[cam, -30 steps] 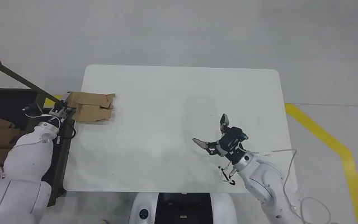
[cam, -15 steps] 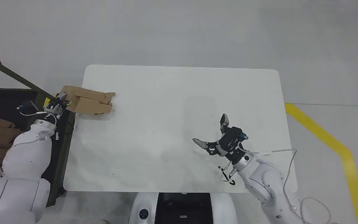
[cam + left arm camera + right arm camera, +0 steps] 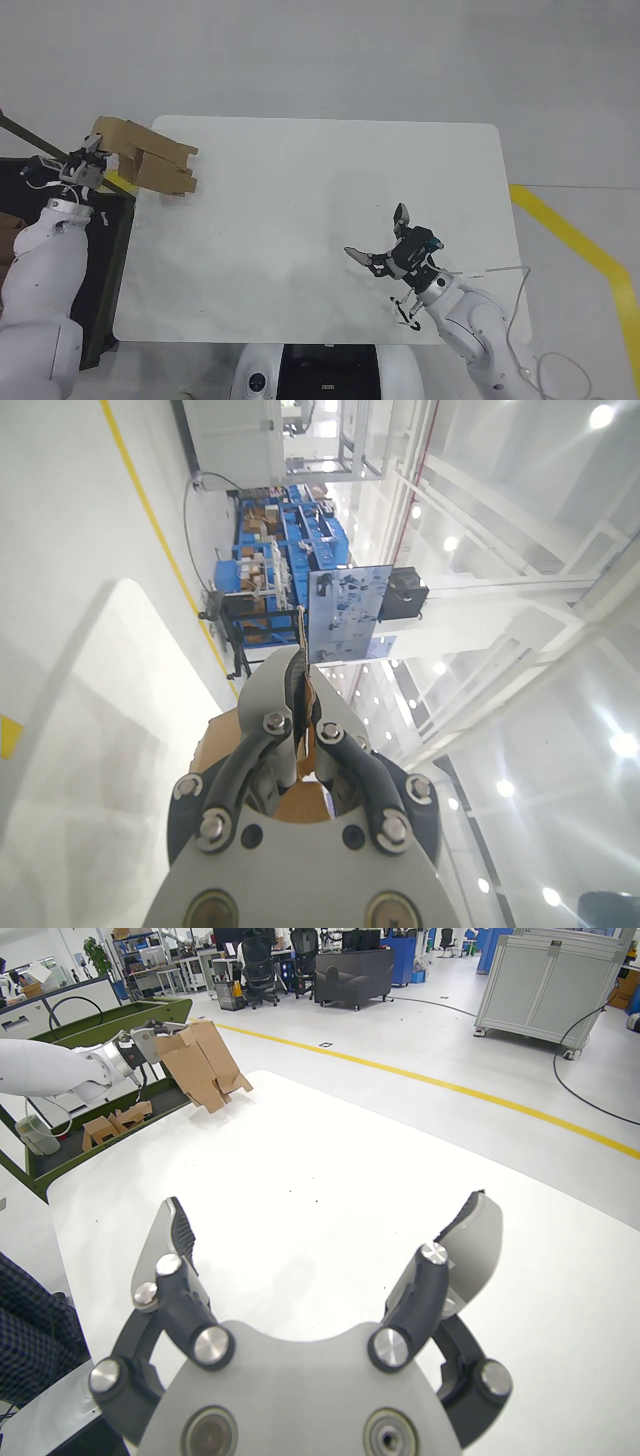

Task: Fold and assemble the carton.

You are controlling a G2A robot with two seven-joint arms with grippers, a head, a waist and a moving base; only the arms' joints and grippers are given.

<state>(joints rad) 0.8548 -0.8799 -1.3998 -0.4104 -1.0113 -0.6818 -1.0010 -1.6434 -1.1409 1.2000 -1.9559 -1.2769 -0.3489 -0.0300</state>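
Progress looks slight from above: the flattened brown cardboard carton [image 3: 150,160] hangs tilted over the far left corner of the white counter [image 3: 300,200], pinched at one edge by the left gripper [image 3: 90,160]. The right gripper [image 3: 375,230] sits over the counter's near side, well apart. Left wrist view — fingers closed tight on a thin cardboard edge, the carton [image 3: 220,745] beneath them. Right wrist view — the right gripper [image 3: 325,1200] has its fingers spread wide, holding nothing. The carton [image 3: 200,1068] looks unopened, flaps loose. Opening, folding and closing all remain, I judge.
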